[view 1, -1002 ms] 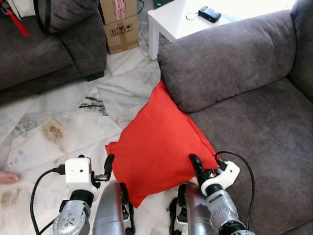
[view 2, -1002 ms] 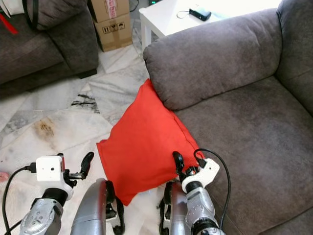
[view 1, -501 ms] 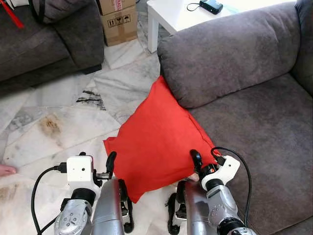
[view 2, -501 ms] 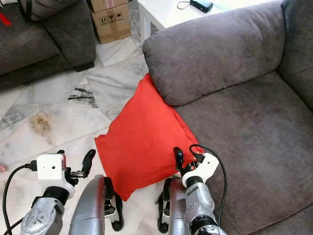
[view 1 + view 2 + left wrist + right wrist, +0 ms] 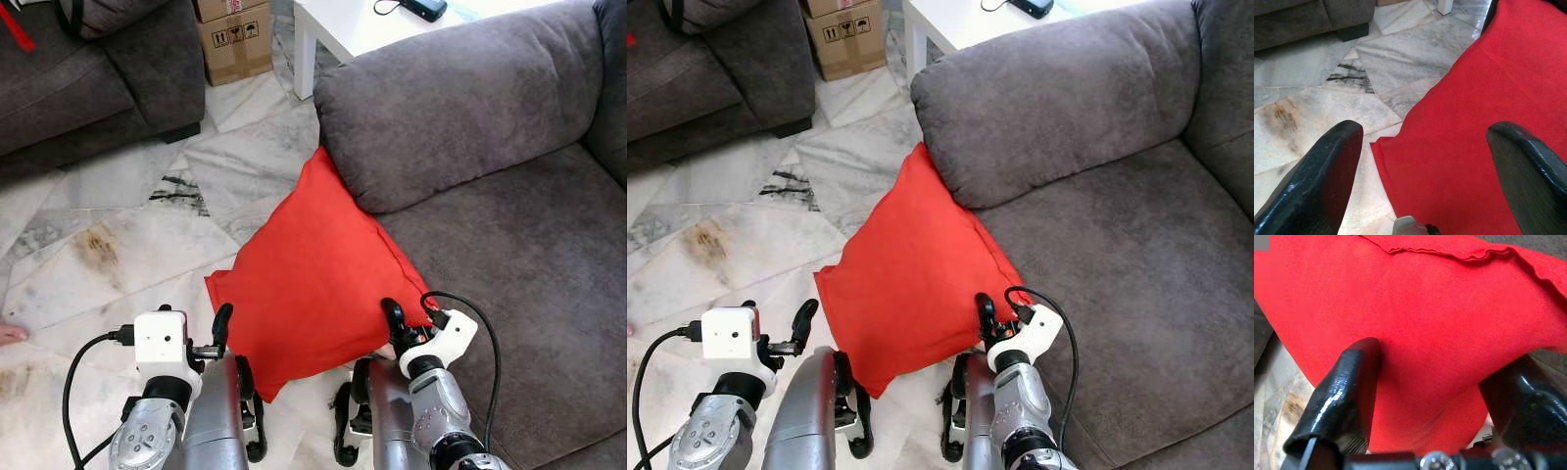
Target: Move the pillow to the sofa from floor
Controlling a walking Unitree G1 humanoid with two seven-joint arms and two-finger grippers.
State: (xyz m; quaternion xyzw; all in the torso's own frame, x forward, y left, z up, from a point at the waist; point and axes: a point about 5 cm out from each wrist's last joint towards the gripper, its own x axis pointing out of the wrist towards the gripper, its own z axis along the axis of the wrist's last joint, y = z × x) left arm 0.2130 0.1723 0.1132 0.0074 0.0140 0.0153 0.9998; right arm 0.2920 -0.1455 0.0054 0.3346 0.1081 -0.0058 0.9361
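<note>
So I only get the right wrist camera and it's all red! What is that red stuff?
Observer: A red pillow, leaning against the grey sofa, its lower corner on the marble floor.
Operator: Where's the other hand?
Observer: The left gripper is open, at the pillow's left corner.
Operator: Is my hand open too?
Observer: Yes, the right gripper is open, with the pillow's edge between its fingers.

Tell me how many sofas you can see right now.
2. One grey sofa is on the right, with the red pillow leaning against its arm. Another grey sofa is at the far left across the floor. Both run past the frame edges.
</note>
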